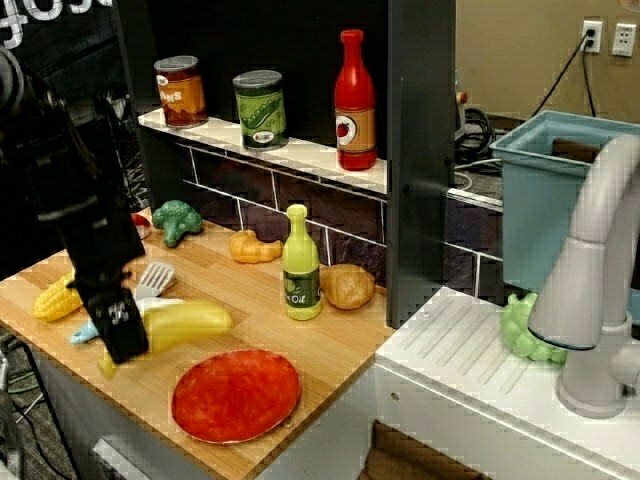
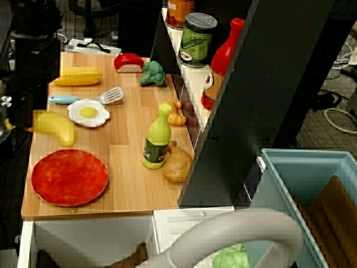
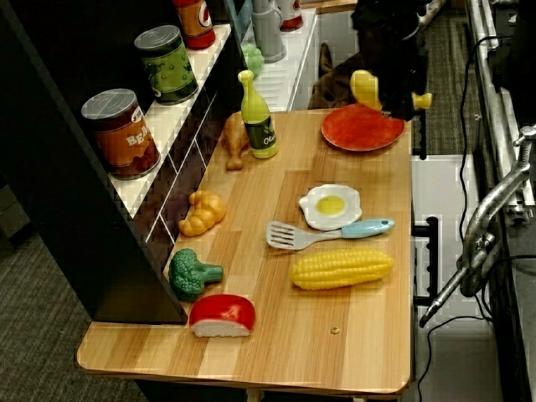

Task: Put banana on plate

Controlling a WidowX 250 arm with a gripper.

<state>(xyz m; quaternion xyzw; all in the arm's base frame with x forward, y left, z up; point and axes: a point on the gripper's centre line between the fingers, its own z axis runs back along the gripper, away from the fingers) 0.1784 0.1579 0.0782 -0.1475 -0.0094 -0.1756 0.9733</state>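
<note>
The yellow banana point(image 1: 185, 323) hangs just above the wooden counter with my black gripper point(image 1: 122, 335) shut on its stalk end. In the view from above, the banana point(image 2: 57, 128) sits just beyond the far-left rim of the red-orange plate point(image 2: 70, 177), and the gripper point(image 2: 29, 119) is at its left end. From the counter's end, the banana point(image 3: 365, 87) shows over the plate's point(image 3: 356, 131) back edge beside the gripper point(image 3: 395, 94). The plate point(image 1: 236, 395) lies flat near the counter's front edge with nothing on it.
Beside the banana lie a fried egg point(image 2: 88, 112), a spatula point(image 2: 83, 98) and a corn cob point(image 2: 78, 75). An olive oil bottle point(image 2: 156, 137), a brown potato-like piece point(image 2: 177, 163), a croissant point(image 2: 175, 113) and broccoli point(image 2: 152, 72) line the back wall. Cans and a ketchup bottle point(image 1: 355, 100) stand on the shelf. The sink and faucet point(image 1: 590, 290) are to the right.
</note>
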